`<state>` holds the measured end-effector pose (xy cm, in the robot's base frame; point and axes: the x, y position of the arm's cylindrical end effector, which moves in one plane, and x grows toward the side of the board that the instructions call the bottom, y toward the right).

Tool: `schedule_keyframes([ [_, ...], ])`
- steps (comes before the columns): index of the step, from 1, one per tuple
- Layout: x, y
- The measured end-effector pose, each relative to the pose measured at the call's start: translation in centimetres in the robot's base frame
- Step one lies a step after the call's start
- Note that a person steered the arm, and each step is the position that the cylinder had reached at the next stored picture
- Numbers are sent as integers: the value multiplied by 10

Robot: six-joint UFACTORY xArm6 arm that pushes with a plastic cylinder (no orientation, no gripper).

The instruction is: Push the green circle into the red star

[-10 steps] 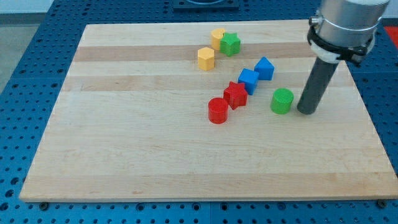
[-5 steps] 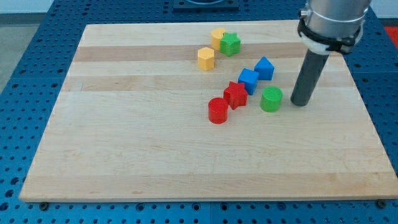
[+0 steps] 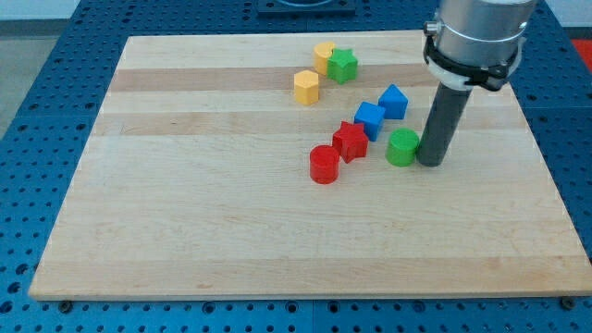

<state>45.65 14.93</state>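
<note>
The green circle (image 3: pixel 401 147) sits on the wooden board (image 3: pixel 231 213), right of centre. The red star (image 3: pixel 351 141) lies a short way to its left, with a gap between them. My tip (image 3: pixel 428 162) rests on the board against the green circle's right side. The dark rod rises from it toward the view's top right.
A red circle (image 3: pixel 324 165) touches the red star's lower left. Two blue blocks (image 3: pixel 371 118) (image 3: pixel 393 101) lie just above the star and the green circle. Two yellow blocks (image 3: pixel 306 87) (image 3: pixel 323 55) and a green star (image 3: pixel 343 65) sit near the top.
My tip has moved left and reached the green circle's right side. The green circle has slid left toward the red star. The other blocks have not moved.
</note>
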Motion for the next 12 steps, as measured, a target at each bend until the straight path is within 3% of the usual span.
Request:
schedule_keyframes([
  [6, -4, -2],
  [9, -33, 7],
  [12, -33, -22],
])
